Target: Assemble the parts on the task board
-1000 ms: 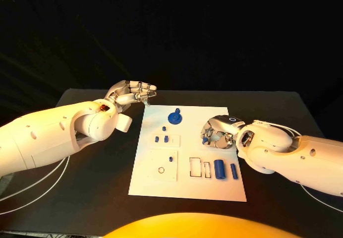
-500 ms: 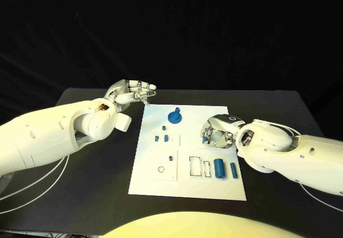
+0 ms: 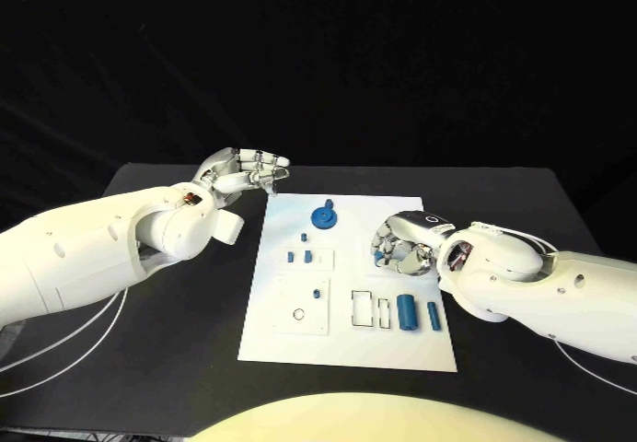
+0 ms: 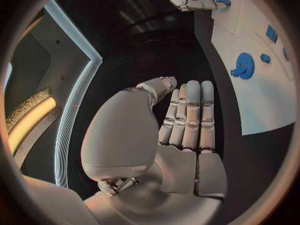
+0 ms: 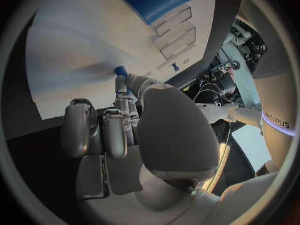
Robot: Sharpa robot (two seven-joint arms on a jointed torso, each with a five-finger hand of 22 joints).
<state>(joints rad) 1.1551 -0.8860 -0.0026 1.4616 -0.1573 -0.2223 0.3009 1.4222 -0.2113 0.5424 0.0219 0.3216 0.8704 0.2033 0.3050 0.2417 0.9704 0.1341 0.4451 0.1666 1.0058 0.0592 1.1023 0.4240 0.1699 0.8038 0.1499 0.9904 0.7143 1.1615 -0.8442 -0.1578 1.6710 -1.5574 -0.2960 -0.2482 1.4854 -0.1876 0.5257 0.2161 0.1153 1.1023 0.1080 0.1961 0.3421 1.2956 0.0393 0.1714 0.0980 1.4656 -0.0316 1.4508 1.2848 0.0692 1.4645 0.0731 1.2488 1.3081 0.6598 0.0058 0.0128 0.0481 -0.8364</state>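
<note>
The right hand (image 3: pixel 402 245) pinches a small blue part (image 5: pixel 120 71) at its fingertips over the task board (image 3: pixel 349 345).

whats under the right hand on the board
The right hand hovers over the task board, pinching a small blue part at its fingertips. The board beneath its palm is covered.

Black table (image 3: pixel 159 350) bearing the white board (image 3: pixel 348 345), which lies flat at its centre, long side running away from the robot. White cables (image 3: pixel 60 354) trail across the table left of the board.
</note>
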